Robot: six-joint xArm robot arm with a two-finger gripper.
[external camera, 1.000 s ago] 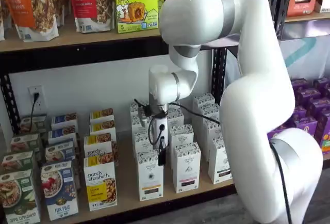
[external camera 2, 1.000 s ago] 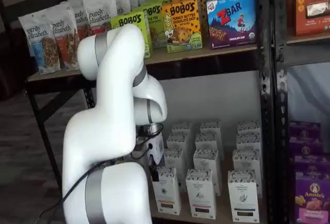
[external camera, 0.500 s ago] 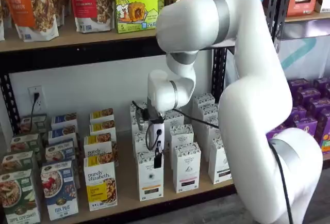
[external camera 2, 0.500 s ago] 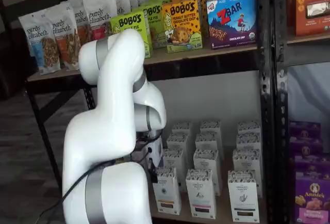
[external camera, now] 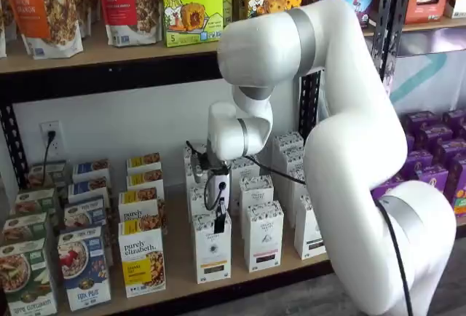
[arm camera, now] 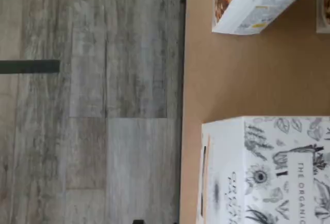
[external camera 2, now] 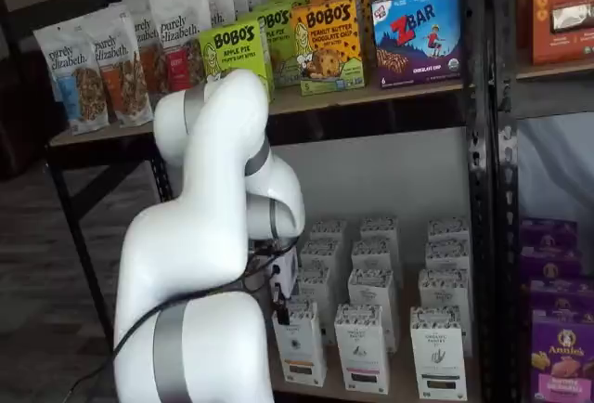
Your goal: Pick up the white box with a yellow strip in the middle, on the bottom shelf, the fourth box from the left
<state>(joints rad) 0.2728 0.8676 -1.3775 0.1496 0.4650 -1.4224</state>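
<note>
The white box (external camera: 212, 249) stands at the front of the bottom shelf (external camera: 178, 261), tall and slim with a speckled top. It also shows in a shelf view (external camera 2: 302, 345). My gripper (external camera: 219, 223) hangs just above and in front of its top edge, with only one black finger seen side-on; nothing is between the fingers and the jaws stand open. In a shelf view the gripper (external camera 2: 281, 313) pokes out beside my white arm, right at the box's top. The wrist view looks down on the white box (arm camera: 263, 172), its orange-yellow strip facing the shelf's front edge (arm camera: 183, 105).
White cartons with black strips (external camera: 263, 237) stand right of the target, and more rows of white cartons stand behind it. A purely elizabeth box (external camera: 141, 261) stands to its left, across a gap of bare board. Purple boxes (external camera: 437, 148) fill the right bay. Grey floor (arm camera: 93, 105) lies below the shelf's edge.
The arm's upper links have swung left, and the gripper has drifted a little left to hang over the front white box. No box has moved.
</note>
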